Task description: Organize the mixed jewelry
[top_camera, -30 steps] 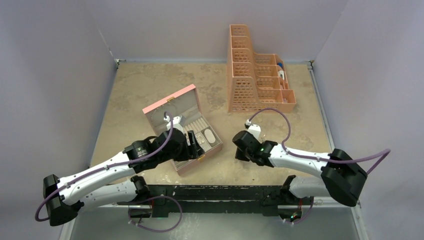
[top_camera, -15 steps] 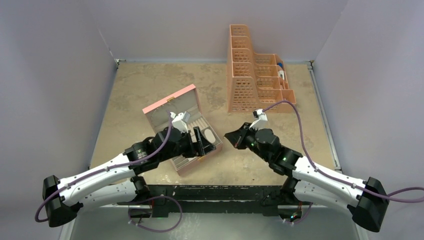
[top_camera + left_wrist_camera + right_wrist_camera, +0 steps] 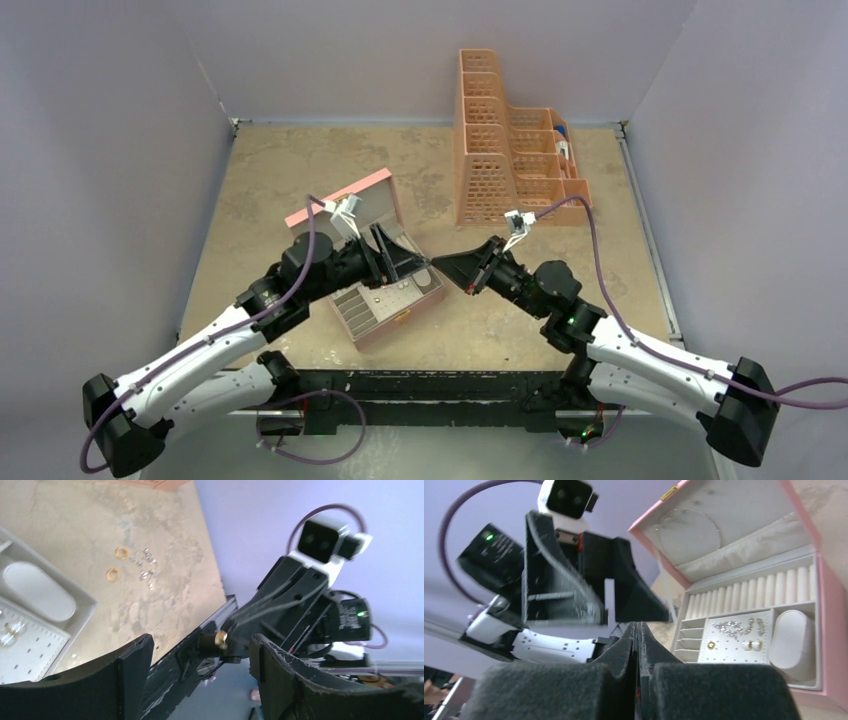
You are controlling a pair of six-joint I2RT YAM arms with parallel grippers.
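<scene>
Mid-handover: our right hand (image 3: pixel 638 630), pressed together, seemingly pinches a tiny gold piece (image 3: pixel 220 639) inside our spread left hand (image 3: pixel 200 649); other jewelry (image 3: pixel 137 565) lies loose on the worktop (image 3: pixel 165 597). Next, we need a fine regrasp.

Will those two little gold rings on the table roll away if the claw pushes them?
Probably not: the gold rings lie flat, so they would likely slide. They look thin and tiny, so probably light and tricky to pinch off the table.
</scene>
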